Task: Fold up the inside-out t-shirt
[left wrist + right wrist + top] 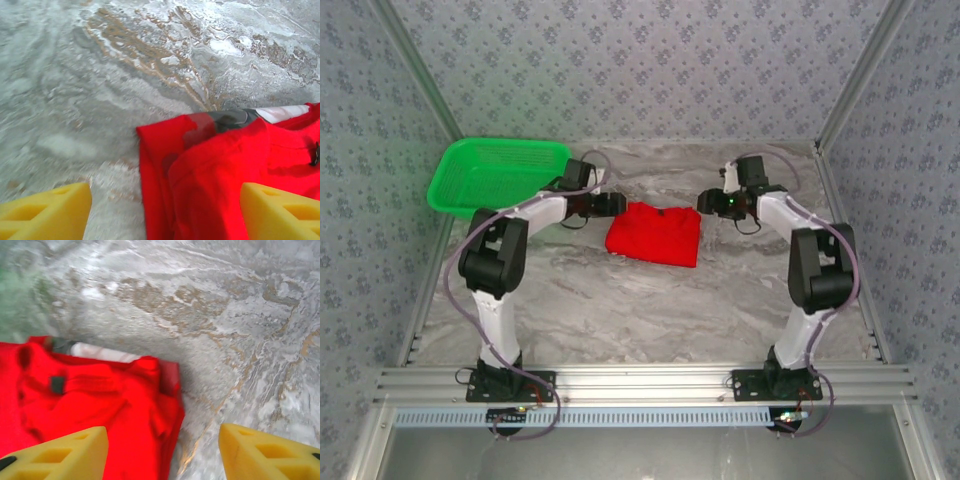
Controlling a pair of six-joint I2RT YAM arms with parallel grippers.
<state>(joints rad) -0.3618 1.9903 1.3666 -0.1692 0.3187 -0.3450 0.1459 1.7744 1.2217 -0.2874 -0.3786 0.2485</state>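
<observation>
The inside-out t-shirt [655, 233] lies as a compact bright red folded bundle on the marble table, between the two arms. My left gripper [616, 204] hovers at its far left corner, and my right gripper [706, 200] at its far right corner. In the left wrist view the shirt [225, 175] lies flat under open yellow fingers [47, 212], with a strip of print showing at its far edge. From the right wrist the shirt [95, 400] is seen below open yellow fingers [265, 455], nothing between them.
A green plastic basket [500, 172] stands at the back left, right behind the left arm. Patterned walls and aluminium rails close in the table [650, 310]. Bare marble lies in front of the shirt.
</observation>
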